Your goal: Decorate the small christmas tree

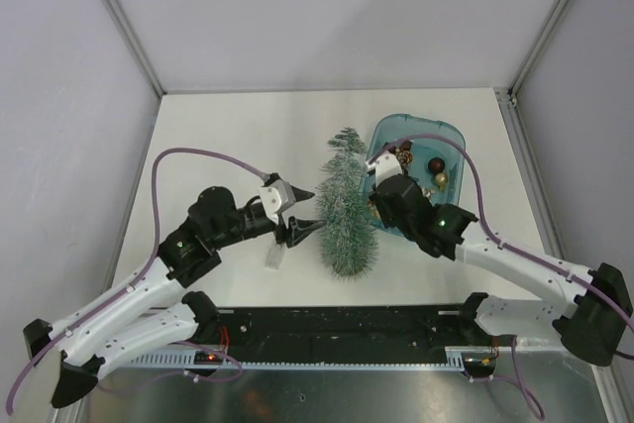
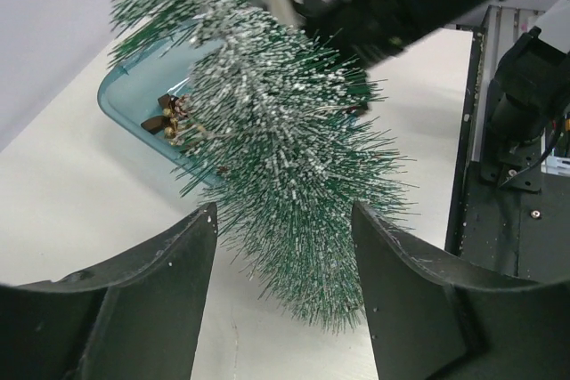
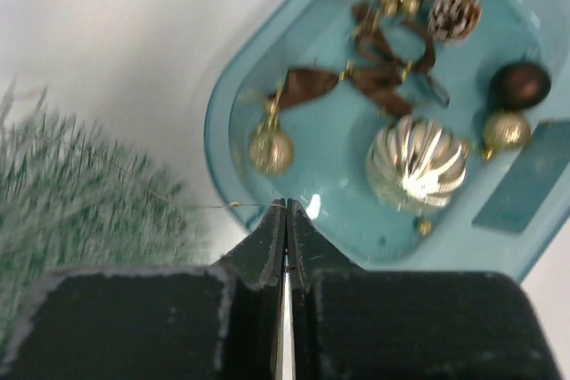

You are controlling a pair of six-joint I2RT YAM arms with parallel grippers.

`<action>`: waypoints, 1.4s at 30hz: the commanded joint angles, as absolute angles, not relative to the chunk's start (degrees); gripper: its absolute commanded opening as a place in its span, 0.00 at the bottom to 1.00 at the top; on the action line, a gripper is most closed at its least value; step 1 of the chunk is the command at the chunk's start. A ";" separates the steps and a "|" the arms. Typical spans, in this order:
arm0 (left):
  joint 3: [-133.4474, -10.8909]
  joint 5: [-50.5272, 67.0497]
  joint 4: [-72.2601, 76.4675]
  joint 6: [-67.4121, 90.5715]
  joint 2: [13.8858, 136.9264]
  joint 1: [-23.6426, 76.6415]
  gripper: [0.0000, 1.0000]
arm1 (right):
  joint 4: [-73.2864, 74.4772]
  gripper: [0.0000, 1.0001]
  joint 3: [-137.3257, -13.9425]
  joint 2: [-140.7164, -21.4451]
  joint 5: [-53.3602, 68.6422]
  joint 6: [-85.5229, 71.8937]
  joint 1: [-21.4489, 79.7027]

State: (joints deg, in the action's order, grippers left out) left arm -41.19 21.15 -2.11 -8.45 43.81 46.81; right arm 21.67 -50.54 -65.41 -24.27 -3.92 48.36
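Note:
The small christmas tree (image 1: 347, 210) is a frosted-green bristly cone in the middle of the table, its tip pointing toward the back wall. My left gripper (image 1: 305, 213) stands open at the tree's left side. In the left wrist view the tree's wide lower bristles (image 2: 303, 220) hang between the two fingers of this gripper (image 2: 281, 211). My right gripper (image 1: 374, 209) is at the tree's right side, over the near corner of the blue tray (image 1: 451, 131). It (image 3: 285, 205) is shut on a thin gold thread (image 3: 233, 206) that runs left into the tree (image 3: 80, 193).
The blue tray (image 3: 218, 122) holds a ribbed gold ball (image 3: 416, 159), small gold balls (image 3: 270, 150), brown bows (image 3: 374, 68), a pine cone (image 3: 454, 13) and a brown ball (image 3: 519, 84). A small white piece (image 1: 274, 257) lies near my left gripper. Grey walls enclose the table.

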 commanded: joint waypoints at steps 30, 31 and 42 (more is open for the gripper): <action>-37.76 27.31 1.93 3.26 38.66 43.07 0.62 | 25.81 0.00 -43.83 -46.10 -18.78 -39.88 77.04; -37.69 27.54 1.98 3.26 38.54 43.03 0.62 | 24.02 0.00 -42.97 -45.42 -19.37 -39.85 77.11; -35.46 31.64 1.95 0.26 37.11 43.07 0.62 | 11.72 0.40 -36.56 -42.68 -20.13 -38.41 77.17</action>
